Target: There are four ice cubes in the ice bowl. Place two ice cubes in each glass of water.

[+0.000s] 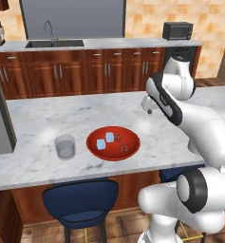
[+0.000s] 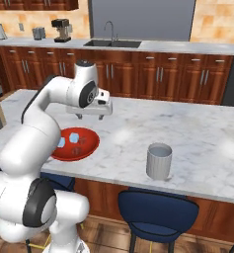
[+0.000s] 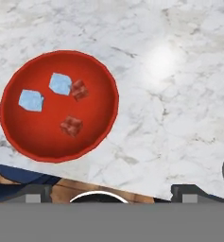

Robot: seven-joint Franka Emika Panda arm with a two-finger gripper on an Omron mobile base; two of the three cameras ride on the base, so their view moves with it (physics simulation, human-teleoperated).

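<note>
Red and glossy, the ice bowl (image 1: 113, 143) sits on the white, grey-veined marble counter (image 1: 76, 118) near its front edge; it is one wide, shallow round dish. Inside it lie four ice cubes (image 3: 60, 83): two look pale blue and translucent, side by side, and two take on the bowl's red tint so that they read as small dark-red blocks, one touching or just beside a blue cube, the other apart, nearer the bowl's middle. All four are small, blocky and soft-edged.

Two glasses stand on the same counter, one on each side of the bowl. The clear glass (image 1: 65, 146) is a short, smooth, greyish transparent cylinder just beside the bowl. The ribbed glass (image 2: 159, 161) is an opaque-looking grey tumbler with fine vertical ridges, standing well apart from the bowl on the opposite side, close to the counter's front edge. No cube is visible in either glass.

The gripper (image 2: 91, 115) hangs above the counter, behind the bowl and off to one side of it, pointing down, its two dark fingers spread wide with nothing between them.

Two dark-blue padded stools (image 2: 158, 210) stand under the counter's overhang.
</note>
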